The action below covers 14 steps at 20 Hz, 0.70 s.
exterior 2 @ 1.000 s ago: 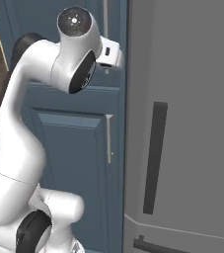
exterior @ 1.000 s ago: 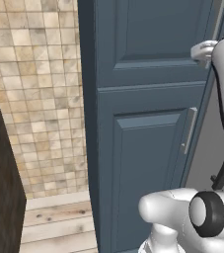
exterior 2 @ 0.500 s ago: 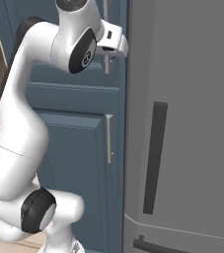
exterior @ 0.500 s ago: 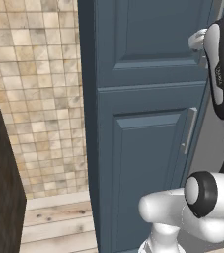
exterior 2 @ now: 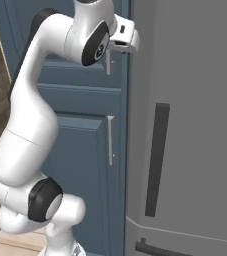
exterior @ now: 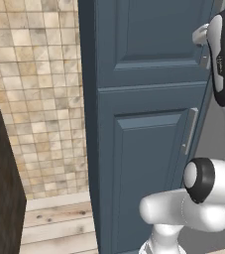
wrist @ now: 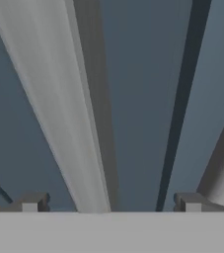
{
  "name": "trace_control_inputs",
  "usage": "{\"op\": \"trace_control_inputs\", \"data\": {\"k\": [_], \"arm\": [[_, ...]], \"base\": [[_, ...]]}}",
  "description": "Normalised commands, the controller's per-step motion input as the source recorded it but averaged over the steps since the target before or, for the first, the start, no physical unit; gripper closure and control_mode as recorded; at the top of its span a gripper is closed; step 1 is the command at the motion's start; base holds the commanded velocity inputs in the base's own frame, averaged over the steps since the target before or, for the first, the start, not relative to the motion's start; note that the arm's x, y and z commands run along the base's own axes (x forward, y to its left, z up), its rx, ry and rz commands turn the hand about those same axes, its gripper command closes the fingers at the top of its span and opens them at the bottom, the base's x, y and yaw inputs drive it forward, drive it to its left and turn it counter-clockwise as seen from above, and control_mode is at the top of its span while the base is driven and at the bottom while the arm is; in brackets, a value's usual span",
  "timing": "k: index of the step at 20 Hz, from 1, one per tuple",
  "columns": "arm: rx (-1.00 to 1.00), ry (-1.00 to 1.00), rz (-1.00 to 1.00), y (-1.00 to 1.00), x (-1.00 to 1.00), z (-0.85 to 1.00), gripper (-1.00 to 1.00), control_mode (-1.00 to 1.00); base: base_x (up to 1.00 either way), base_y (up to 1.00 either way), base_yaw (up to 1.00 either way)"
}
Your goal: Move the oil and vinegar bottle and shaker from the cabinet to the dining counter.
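The tall slate-blue cabinet [exterior: 143,74] stands shut in front of me, also in the right base view [exterior 2: 75,150]. My gripper [exterior 2: 112,49] is raised against the upper door at its vertical grey bar handle [exterior 2: 108,62]. In the hand view the gripper [wrist: 111,203] is open, and the grey handle [wrist: 59,99] runs up between its two fingertips [wrist: 32,202], close in. Nothing is held. The oil and vinegar bottle and the shaker are hidden behind the closed doors. The dining counter is out of view.
A second grey bar handle [exterior: 189,131] sits on the lower cabinet door. A grey fridge [exterior 2: 195,125] with a dark handle [exterior 2: 157,160] adjoins the cabinet on the right. A beige tiled wall [exterior: 39,99] and wooden floor [exterior: 54,223] lie to the left.
The arm has stretched upward and forward, bringing the hand closer to the upper door's handle. The jaws have stayed wide apart.
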Motion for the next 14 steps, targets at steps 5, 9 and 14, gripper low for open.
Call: {"op": "trace_control_inputs", "data": {"k": [5,9,14], "arm": [[0.0,0.0,0.0,-0.01,0.4,0.0,-1.0,-1.0],[0.0,0.0,0.0,0.0,0.37,0.0,-1.0,-1.0],[0.0,-0.01,0.0,0.02,0.21,-0.04,1.0,-1.0]], "base": [[0.0,0.0,0.0],[0.0,0.0,0.0],[0.0,0.0,0.0]]}}
